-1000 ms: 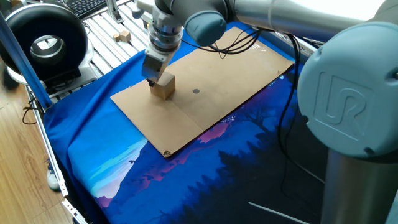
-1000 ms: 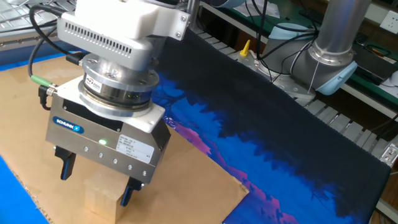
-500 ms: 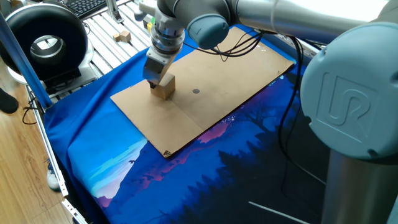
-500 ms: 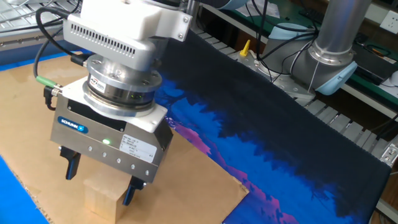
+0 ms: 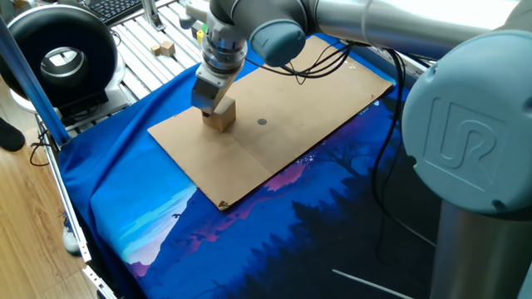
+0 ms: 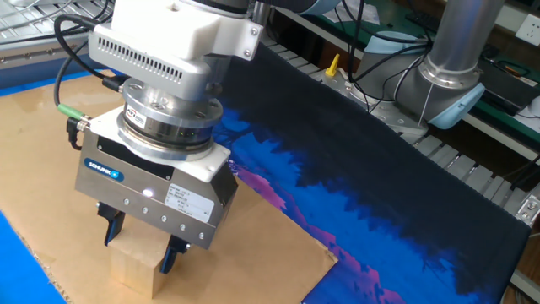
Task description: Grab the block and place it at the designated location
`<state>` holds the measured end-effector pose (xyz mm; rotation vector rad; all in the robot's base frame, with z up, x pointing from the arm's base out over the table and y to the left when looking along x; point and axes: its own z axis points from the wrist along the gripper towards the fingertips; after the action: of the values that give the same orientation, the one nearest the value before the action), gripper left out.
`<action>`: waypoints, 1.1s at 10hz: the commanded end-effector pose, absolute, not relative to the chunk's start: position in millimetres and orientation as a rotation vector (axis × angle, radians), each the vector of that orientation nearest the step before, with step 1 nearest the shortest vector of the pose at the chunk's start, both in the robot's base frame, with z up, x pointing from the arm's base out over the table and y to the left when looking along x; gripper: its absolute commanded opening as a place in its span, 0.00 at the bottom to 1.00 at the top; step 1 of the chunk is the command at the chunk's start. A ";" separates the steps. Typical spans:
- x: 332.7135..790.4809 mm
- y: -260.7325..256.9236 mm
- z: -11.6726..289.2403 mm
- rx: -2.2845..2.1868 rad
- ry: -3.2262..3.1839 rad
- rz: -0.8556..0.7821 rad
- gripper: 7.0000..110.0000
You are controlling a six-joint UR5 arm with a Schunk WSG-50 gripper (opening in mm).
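Blue printed cloth covers the table, with a flat brown cardboard board (image 5: 274,124) on it. Towards its left, the grey two-finger gripper (image 6: 139,253) clamps the plain light-tan wooden cube (image 6: 135,268), which seems to rest on the board. Lift straight before travelling right to the small dark grey dot (image 5: 262,122) nearby.

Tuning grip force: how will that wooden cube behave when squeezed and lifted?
The wooden cube looks solid, so probably stiff under the gripper. Its flat faces suggest it won't roll. Smooth sides might slip under a weak hold.
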<state>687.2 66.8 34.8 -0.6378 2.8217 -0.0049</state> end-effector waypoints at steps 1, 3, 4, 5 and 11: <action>686.0 65.4 34.3 -0.617 2.823 -0.001 0.36; 683.9 67.3 36.5 -0.617 2.829 0.014 0.00; 682.2 67.0 41.3 -0.617 2.833 0.018 0.00; 680.7 68.0 45.5 -0.617 2.835 0.027 0.00; 674.5 66.5 47.6 -0.615 2.833 0.040 0.00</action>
<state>675.9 66.8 45.3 -0.6288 2.8334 0.0240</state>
